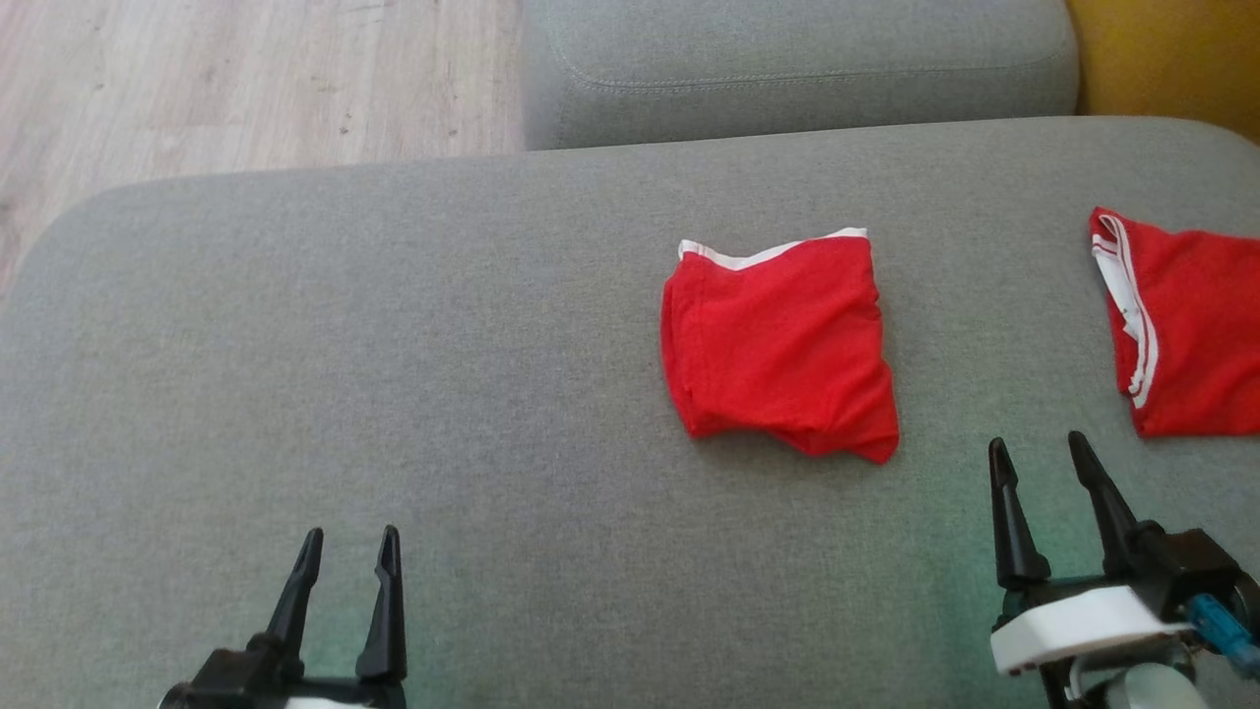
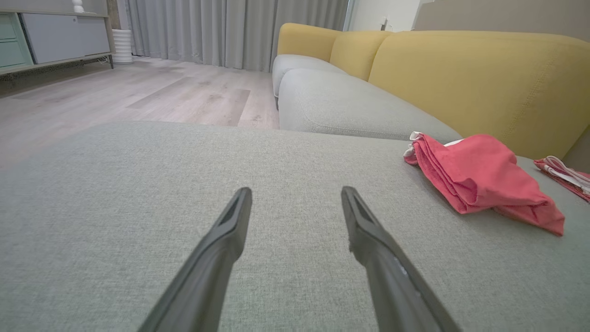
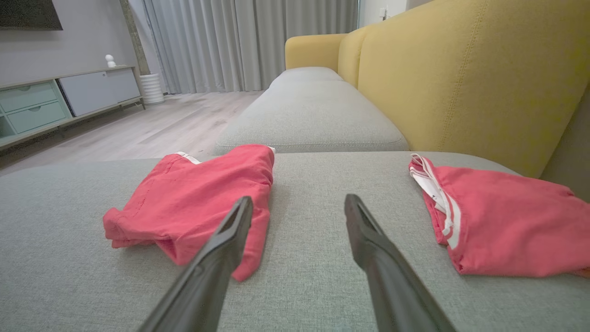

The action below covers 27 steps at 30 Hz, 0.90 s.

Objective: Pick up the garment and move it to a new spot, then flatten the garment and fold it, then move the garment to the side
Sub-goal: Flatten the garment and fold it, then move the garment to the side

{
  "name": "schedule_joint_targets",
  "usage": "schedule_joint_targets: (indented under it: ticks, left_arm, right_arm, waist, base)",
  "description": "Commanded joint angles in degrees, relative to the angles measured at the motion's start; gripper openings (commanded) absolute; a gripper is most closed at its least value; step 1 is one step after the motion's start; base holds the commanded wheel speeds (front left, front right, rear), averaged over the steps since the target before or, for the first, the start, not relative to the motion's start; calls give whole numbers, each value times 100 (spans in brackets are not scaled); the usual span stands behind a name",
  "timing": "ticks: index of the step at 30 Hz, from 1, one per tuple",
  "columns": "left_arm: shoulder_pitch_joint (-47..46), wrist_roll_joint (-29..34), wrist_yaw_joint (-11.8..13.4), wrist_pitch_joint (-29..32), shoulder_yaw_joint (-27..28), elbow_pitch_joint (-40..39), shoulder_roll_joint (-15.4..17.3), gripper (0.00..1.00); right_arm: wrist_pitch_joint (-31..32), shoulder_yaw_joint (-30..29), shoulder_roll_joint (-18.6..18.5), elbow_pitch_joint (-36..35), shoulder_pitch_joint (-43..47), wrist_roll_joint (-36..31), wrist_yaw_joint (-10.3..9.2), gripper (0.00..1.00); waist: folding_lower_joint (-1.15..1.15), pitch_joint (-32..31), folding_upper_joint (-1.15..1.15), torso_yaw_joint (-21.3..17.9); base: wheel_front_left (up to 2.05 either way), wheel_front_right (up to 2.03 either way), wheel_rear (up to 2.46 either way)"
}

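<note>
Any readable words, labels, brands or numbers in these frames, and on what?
None can be read. The folded red garment and the second red garment at the right show only white trim, no print. The grey sofa cushion, yellow backrest and cabinet carry no lettering.

Soft, even daylight thru curtains point(image 3: 207, 41), upper left of wrist views. Faint shadow under garment's point(image 1: 778, 345) lower edge. Head view grainy w/ green tint lower right. Wrist views bend at edges; fingers point(image 2: 209, 267) blur nr bottom.
</note>
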Motion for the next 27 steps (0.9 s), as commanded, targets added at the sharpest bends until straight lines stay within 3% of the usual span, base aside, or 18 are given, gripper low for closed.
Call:
schedule_joint_targets:
  ticks: [1,16,19,22,27]
  left_arm:
    - [-204,-27,11,-29,168,-143,79,100]
    - [-243,-91,9,-29,139,-148,102,100]
    - [-251,-99,9,-29,134,-194,93,100]
    - [-265,-113,9,-29,133,-263,67,100]
    - [-312,-131,9,-29,47,-323,20,100]
  right_arm:
    - [-79,104,-20,-193,-83,-59,39,100]
    - [-79,24,52,-77,-109,-85,39,100]
    - [-57,66,100,33,-172,315,39,100]
    - [294,154,108,-39,-417,857,39,100]
    - [1531,117,-30,-282,-1112,1627,39,100]
  waist:
    - [0,0,0,-9]
    - [0,32,0,2]
    - [0,66,0,31]
    - [0,144,0,66]
    - [0,345,0,213]
  base:
    - [0,0,0]
    - [0,0,0]
    - [0,0,0]
    - [0,0,0]
    - [0,0,0]
